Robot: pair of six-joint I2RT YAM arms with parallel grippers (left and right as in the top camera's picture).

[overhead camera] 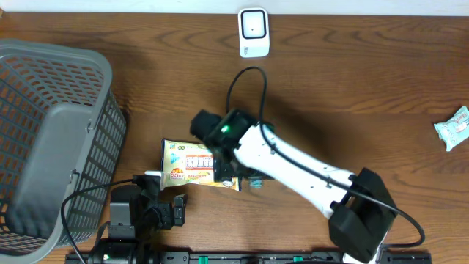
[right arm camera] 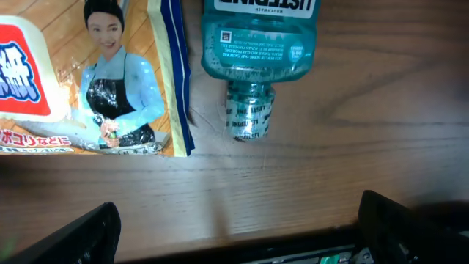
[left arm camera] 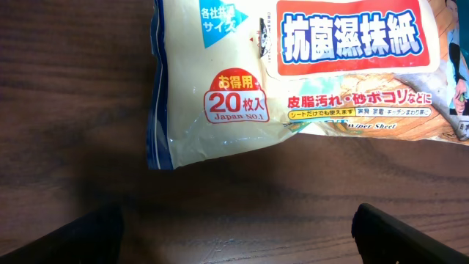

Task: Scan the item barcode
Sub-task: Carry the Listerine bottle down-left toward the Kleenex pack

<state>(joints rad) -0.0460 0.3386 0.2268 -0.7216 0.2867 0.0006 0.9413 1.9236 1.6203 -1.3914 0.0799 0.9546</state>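
Observation:
A yellow pack of wet wipes (overhead camera: 192, 163) lies flat on the wooden table near the front, and the left wrist view shows its lower left corner (left arm camera: 242, 95). Beside its right edge lies a teal mouthwash bottle (right arm camera: 258, 44), mostly hidden under my right arm (overhead camera: 293, 165) in the overhead view. The white scanner (overhead camera: 253, 32) stands at the far edge. My left gripper (left arm camera: 238, 231) is open over bare table just in front of the pack. My right gripper (right arm camera: 238, 227) is open too, over the table, in front of the bottle's cap (right arm camera: 249, 110). Neither holds anything.
A grey mesh basket (overhead camera: 51, 139) fills the left side of the table. A small pale green packet (overhead camera: 456, 126) lies at the far right. The left arm's base (overhead camera: 139, 216) sits at the front left, the right arm's base (overhead camera: 359, 224) at the front right.

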